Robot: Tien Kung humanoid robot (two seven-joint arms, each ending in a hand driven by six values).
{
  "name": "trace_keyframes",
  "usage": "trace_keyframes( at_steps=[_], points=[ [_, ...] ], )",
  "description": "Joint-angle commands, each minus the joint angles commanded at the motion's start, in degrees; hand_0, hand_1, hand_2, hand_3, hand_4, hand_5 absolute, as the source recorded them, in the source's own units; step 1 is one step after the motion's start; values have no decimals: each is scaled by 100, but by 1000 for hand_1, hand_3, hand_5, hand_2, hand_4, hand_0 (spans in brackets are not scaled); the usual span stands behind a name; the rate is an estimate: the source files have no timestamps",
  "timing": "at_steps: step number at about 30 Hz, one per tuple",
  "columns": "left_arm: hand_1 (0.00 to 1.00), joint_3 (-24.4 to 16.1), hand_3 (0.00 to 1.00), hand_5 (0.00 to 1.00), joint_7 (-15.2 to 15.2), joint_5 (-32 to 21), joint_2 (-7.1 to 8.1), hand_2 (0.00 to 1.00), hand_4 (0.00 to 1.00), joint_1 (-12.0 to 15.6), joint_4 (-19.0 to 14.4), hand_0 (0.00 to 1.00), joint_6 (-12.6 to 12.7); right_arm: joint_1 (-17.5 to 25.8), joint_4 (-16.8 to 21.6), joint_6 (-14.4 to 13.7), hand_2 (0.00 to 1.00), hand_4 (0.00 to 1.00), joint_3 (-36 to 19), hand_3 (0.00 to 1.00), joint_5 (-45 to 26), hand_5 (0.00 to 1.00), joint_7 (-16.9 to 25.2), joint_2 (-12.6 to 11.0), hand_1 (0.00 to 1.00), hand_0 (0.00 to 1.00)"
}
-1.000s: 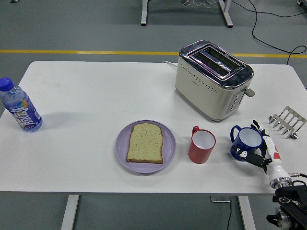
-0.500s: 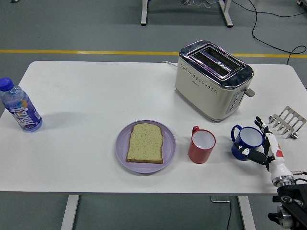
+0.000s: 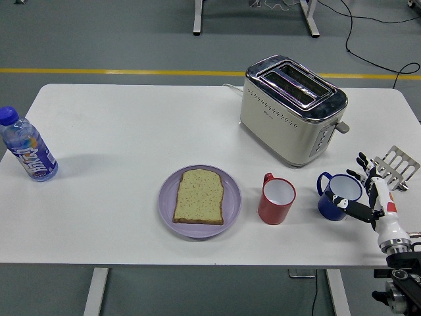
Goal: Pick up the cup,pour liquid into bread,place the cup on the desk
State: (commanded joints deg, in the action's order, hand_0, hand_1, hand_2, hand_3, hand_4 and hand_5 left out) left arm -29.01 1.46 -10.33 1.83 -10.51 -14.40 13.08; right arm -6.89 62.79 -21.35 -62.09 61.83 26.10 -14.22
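One robot hand (image 3: 370,196), the right, reaches in from the lower right corner over the white surface (image 3: 131,131), fingers (image 3: 361,160) spread and gripping nothing. Its thumb lies against the near right side of the blue cup (image 3: 338,195), which stands upright just left of the hand. Farther left stand a red cup (image 3: 276,199) and a purple plate (image 3: 168,201) carrying a slice of bread (image 3: 199,195). Behind the hand sit a toast rack (image 3: 395,166) and, farther left, a toaster (image 3: 292,108). A bottle (image 3: 26,145) stands far left.
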Motion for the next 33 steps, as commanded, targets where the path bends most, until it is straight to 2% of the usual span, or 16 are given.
trace_keyframes(
  at_steps=[9, 18, 19, 24, 25, 30, 31, 33],
  points=[
    [756, -40, 611, 998, 3, 46, -5, 773, 396, 4, 5, 690, 2, 170, 806, -156, 984, 952, -403, 998, 278, 18, -173, -7, 826, 957],
    [756, -67, 611, 998, -16, 45, -7, 773, 396, 10, 16, 690, 4, 120, 1397, -218, 973, 951, -762, 998, 344, 20, -270, -20, 826, 951],
    [756, -67, 611, 998, -20, 42, -9, 773, 396, 15, 17, 690, 4, 104, 1453, -195, 943, 947, -821, 998, 321, 19, -300, -31, 828, 944],
    [756, -46, 611, 998, -34, 2, -14, 773, 396, 32, 19, 690, 1, 43, 1607, 13, 943, 947, -1088, 998, 101, 19, -482, -62, 828, 944],
    [756, -37, 611, 998, -38, -12, -15, 773, 396, 34, 19, 690, -1, 40, 1644, 105, 902, 853, -1150, 911, 11, 35, -552, -73, 805, 901],
    [756, -2, 611, 998, -56, -70, -15, 773, 396, 44, 21, 690, -10, 79, 1874, 579, 902, 853, -1422, 911, -614, 35, -895, -145, 805, 901],
    [756, 3, 611, 998, -58, -77, -15, 773, 396, 43, 21, 690, -12, 90, 1943, 632, 798, 767, -1497, 777, -843, 75, -917, -165, 734, 803],
    [756, 15, 611, 998, -63, -92, -14, 773, 396, 43, 22, 690, -16, 99, 2008, 670, 798, 767, -1590, 777, -1163, 75, -930, -180, 734, 803]
  ],
)
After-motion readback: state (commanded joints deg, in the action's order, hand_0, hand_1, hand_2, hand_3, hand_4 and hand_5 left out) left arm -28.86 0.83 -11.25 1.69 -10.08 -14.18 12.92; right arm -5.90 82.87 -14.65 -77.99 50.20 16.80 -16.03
